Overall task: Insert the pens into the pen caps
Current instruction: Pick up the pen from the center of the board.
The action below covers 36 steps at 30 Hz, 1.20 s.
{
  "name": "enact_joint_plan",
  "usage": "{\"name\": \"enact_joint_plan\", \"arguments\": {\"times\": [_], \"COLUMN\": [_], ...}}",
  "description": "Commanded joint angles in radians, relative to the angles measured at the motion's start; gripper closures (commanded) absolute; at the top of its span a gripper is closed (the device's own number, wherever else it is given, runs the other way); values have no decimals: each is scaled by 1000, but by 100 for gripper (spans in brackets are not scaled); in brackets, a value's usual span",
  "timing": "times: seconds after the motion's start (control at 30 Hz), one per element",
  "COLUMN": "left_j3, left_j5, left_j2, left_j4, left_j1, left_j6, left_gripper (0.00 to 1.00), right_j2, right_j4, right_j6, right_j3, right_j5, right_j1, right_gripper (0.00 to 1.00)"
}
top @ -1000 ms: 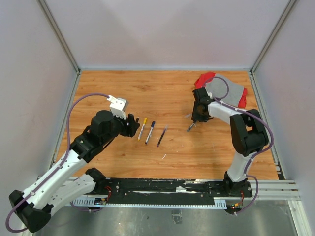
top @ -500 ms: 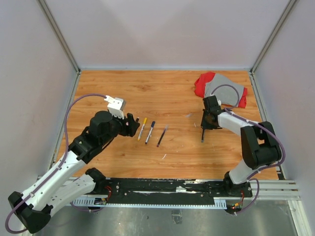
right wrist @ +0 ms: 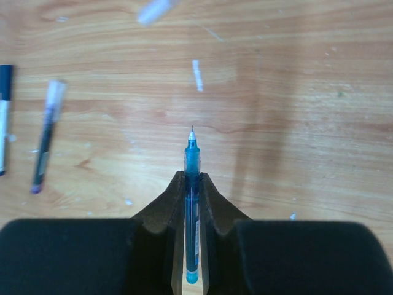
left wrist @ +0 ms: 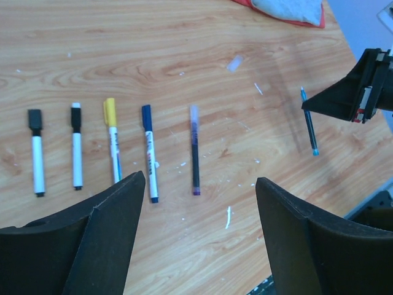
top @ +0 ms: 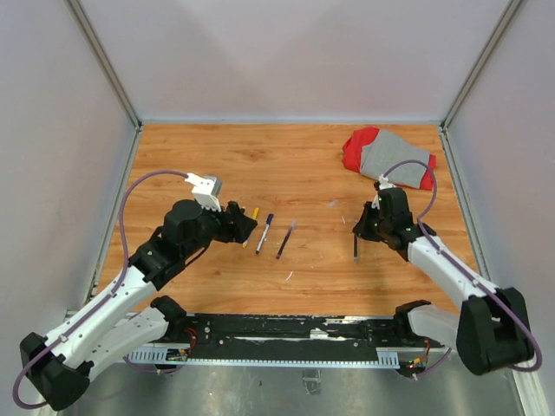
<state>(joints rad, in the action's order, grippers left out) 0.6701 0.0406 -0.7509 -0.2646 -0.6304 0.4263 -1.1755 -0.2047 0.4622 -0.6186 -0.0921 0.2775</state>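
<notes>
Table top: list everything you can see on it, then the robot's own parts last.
row of pens: five; two white with black caps, one yellow-capped, one blue-capped, one dark with a clear cap; side by side, table centre-left.
blue pen: one; teal-blue; held in the right gripper.
translucent piece: one; pale; beyond the row, perhaps a cap.
white scrap: one; white; near side of the row.
cloth: one; red and grey; far right corner.
table: one; wood-grain.
left gripper: one; black; open, above the row.
right gripper: one; black; shut on the blue pen.
</notes>
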Motion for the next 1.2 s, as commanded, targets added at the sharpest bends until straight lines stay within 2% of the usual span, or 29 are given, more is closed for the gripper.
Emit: {"name": "enact_joint_plan", "arguments": {"times": [0.0, 0.17, 0.33, 0.67, 0.83, 1.17], "left_j3": [-43, -75, -127, -181, -204, -227], "left_j5": [-56, 12, -4, -83, -137, -141], "left_j2": [-2, -37, -64, -119, -137, -169], "left_j4": [129, 213, 337, 544, 653, 705], "left_j1": [-29, -156, -211, -254, -264, -290], "left_j6": [75, 115, 152, 173, 195, 214], "left_gripper": [21, 21, 22, 23, 24, 26], "right_j2": [135, 241, 308, 373, 367, 353], "right_j4": [88, 141, 188, 394, 474, 590], "right_j6": [1, 55, 115, 260, 331, 432], "right_j3": [61, 95, 95, 124, 144, 178], "right_j5": [-135, -197, -204, -147, -66, 81], "right_j1": [10, 56, 148, 333, 426, 537], "right_gripper": [99, 99, 99, 99, 99, 99]}}
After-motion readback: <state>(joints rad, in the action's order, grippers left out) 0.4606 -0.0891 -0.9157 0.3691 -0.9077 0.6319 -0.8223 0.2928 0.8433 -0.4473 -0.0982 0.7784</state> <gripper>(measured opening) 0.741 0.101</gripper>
